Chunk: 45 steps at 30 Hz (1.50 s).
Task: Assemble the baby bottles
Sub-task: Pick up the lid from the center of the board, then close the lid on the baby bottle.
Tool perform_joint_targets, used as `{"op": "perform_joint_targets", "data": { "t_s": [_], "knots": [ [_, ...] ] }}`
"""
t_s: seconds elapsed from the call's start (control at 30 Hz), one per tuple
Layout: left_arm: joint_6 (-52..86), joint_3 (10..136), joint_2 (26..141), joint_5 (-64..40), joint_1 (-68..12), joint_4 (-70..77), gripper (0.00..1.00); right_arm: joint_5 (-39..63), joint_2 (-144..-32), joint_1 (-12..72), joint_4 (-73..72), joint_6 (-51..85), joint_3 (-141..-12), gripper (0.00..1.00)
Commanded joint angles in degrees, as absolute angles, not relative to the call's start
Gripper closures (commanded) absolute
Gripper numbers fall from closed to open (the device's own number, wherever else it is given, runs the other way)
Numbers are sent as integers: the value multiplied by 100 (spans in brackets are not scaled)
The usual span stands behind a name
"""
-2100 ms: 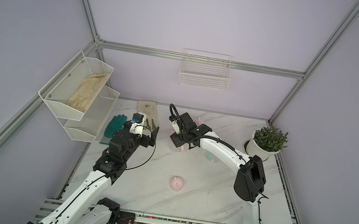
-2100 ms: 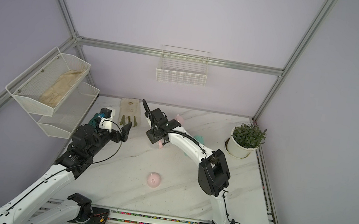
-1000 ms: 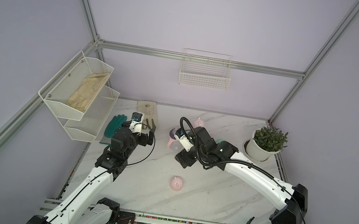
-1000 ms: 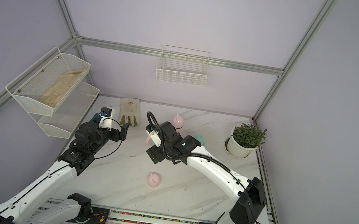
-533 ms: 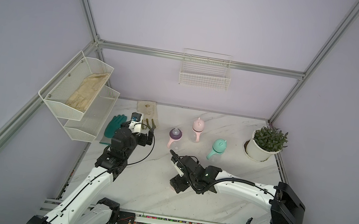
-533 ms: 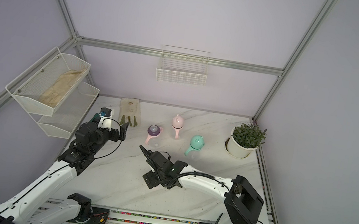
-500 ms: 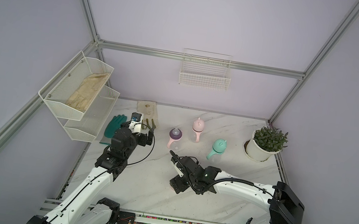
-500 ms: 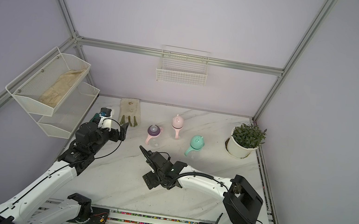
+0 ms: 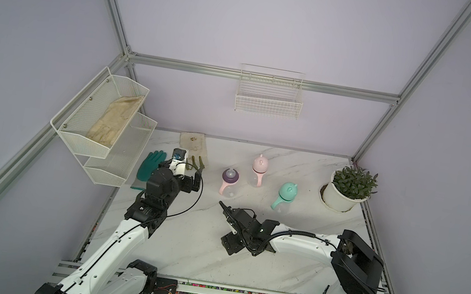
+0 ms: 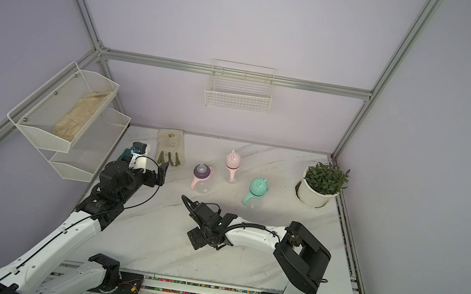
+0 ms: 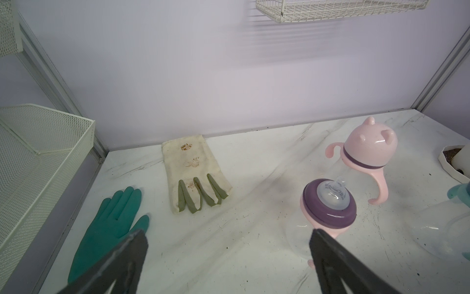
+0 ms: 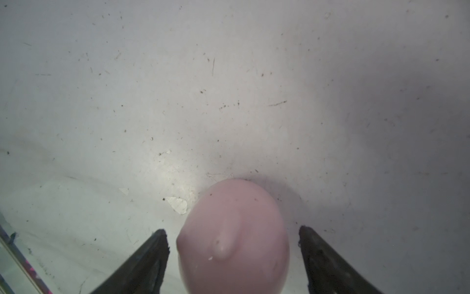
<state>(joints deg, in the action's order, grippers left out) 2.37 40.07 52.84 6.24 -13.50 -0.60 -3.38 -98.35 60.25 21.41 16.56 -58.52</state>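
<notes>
Attention is being drawn to the loose pink cap (image 12: pixel 232 239), which is sitting dome-up on the tabletop (image 12: pixel 178 89) directly between the jaws of the right end effector (image 12: pixel 232 231). Those jaws are being held apart, released and grasping nothing. A strip of tabletop is showing between the cap and each finger, narrower on one side, so the cap is being straddled slightly off-centre. One small ear is showing on the dome in the right wrist view. The dome is reading as nearly round, so no long axis is being offered, and a squeeze across any width is being judged workable if the ears are being kept clear of the pads. In both top views the cap is being hidden beneath the right wrist.

The uncapped pink bottle (image 9: pixel 229 180), with its purple collar and clear nipple exposed, is standing well apart from the cap, toward the far edge of the tabletop. It is being followed to the right by the capped pink bottle (image 9: pixel 259 169) and then the mint bottle (image 9: pixel 286 194). The left end effector (image 11: pixel 227 233) is likewise being held wide open and empty near the teal glove (image 11: pixel 109 224), with the uncapped bottle just ahead of one finger. The cap is thus being judged the right arm's to lift, and the bottle the left arm's to steady.
</notes>
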Motion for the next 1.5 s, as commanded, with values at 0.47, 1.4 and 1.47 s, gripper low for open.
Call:
{"op": "perform_joint_targets", "data": {
  "t_s": [0.47, 1.4, 1.47],
  "knots": [
    [176, 4411, 5353, 654, -1310, 35, 0, -475, -9972, 6053, 2616, 1711, -6298, 40],
    [62, 4368, 5420, 677, -1306, 183, 0, -359, -12161, 4258, 5132, 55, -12734, 44],
    [46, 4351, 5445, 659, -1309, 218, 0, -292, -12276, 4247, 5219, 36, -12846, 44]
  ]
}}
